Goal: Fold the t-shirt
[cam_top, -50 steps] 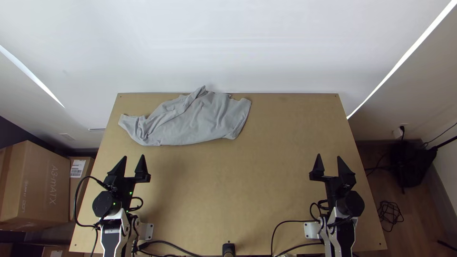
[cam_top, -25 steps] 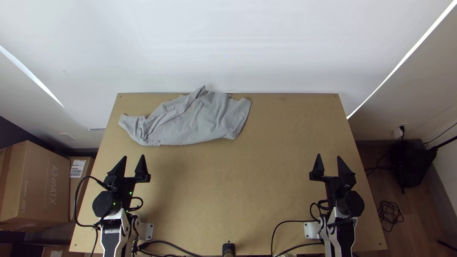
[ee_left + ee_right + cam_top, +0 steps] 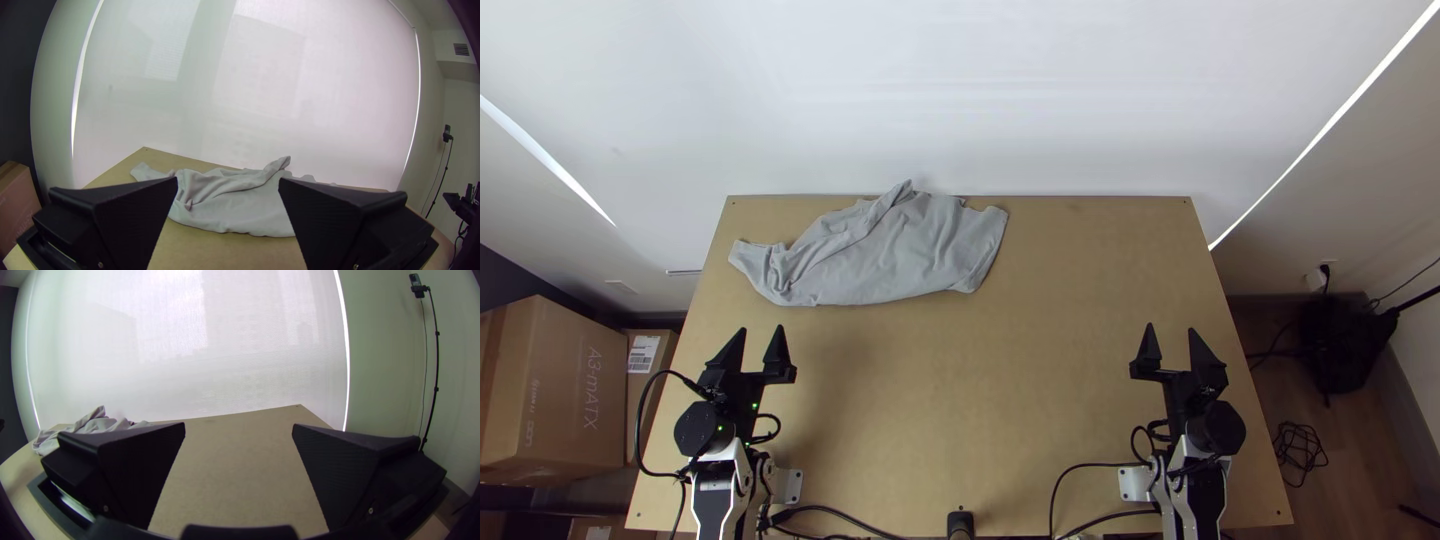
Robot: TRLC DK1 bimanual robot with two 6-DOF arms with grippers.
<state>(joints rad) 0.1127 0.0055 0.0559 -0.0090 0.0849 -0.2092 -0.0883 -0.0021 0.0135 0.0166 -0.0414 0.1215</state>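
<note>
In the top view my left gripper (image 3: 762,330) stands open at the table's left side, a little nearer than the grey t-shirt (image 3: 895,255). The shirt lies bunched and creased along the far left edge, one corner poking up over that edge. My right gripper (image 3: 1171,328) is open near the right edge, well away from the cloth. Between the parted fingers of the left gripper (image 3: 228,182) in the left wrist view, the t-shirt (image 3: 240,207) shows beyond, untouched. In the right wrist view the right gripper (image 3: 239,425) has bare wood between its fingers, and the t-shirt (image 3: 92,425) lies off to one side.
The wooden table (image 3: 1070,400) has bare surface at its middle and right. A pale blind (image 3: 960,100) rises behind its far edge. Black cables (image 3: 1055,490) run along the near edge. Cardboard boxes (image 3: 580,390) stand on the floor left of the table.
</note>
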